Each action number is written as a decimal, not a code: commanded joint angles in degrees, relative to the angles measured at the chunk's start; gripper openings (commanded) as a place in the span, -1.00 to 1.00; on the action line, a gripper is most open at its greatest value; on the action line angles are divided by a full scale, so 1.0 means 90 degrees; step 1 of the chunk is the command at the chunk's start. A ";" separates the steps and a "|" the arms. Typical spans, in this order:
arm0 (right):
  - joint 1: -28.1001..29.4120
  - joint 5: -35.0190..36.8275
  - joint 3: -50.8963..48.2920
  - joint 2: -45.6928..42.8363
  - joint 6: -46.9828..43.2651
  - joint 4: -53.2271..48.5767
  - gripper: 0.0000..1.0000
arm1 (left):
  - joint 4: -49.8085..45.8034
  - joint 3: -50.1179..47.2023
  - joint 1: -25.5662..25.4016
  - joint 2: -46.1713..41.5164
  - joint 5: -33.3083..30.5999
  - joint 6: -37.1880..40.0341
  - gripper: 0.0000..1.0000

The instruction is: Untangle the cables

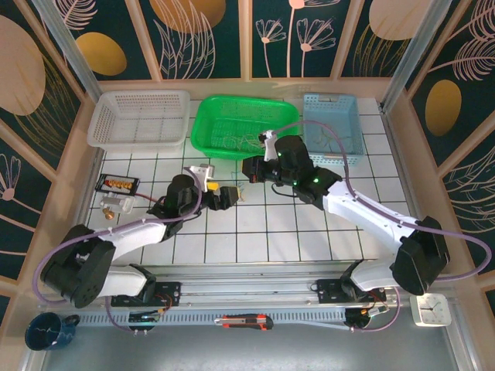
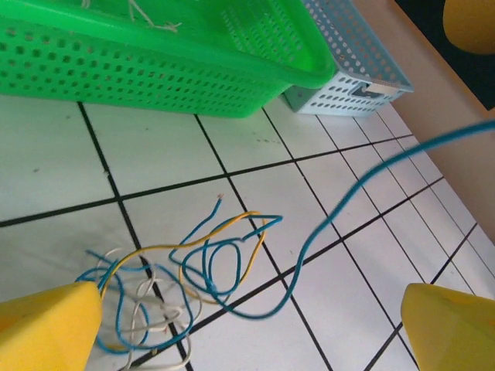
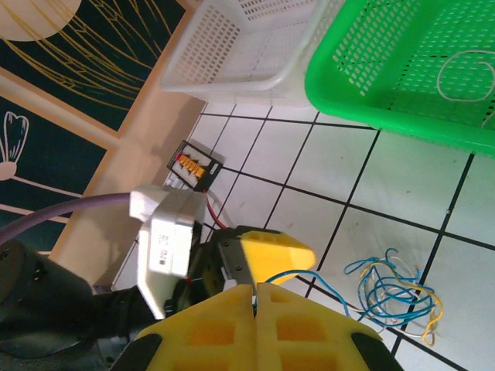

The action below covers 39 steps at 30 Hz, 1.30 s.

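The right gripper [image 3: 254, 290] is clenched, its two yellow fingers pressed flat together with a blue cable [image 2: 348, 193] pinched between their tips. From that pinch the blue strand runs down in a slack curve to the tiled table [image 2: 46, 154], where it joins the rest of the cables [image 2: 178, 278].

The left gripper [image 2: 249, 305] is spread wide and grasps nothing. Its yellow fingers [image 2: 46, 328] stand at either side of the left wrist view, with the cables on the tiles between and just ahead of them. In that view the left finger overlaps the left edge of the tangle; whether it touches the wires cannot be told.

The cables are a small loose knot of thin blue, tan-yellow and pale grey wires, curled in overlapping loops across a black grout line, with one blue end sticking up free. They lie on the table in front of the green basket [image 2: 155, 69] and apart from it.

Seen from above, the two grippers meet near the middle of the table, just in front of that basket. A pale blue basket [image 2: 348, 93] stands beside it on the right and a white basket [image 3: 247, 54] on the left. A few pale wires [image 3: 464, 77] lie inside the green basket. Near the table's left edge sits a small black block [image 3: 193, 166] with gold and red parts.
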 commanded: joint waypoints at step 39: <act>-0.0962 -0.1302 0.2665 -0.0457 0.0655 0.1414 -1.00 | 0.1542 -0.0107 -0.0027 0.1050 0.0049 -0.0071 0.13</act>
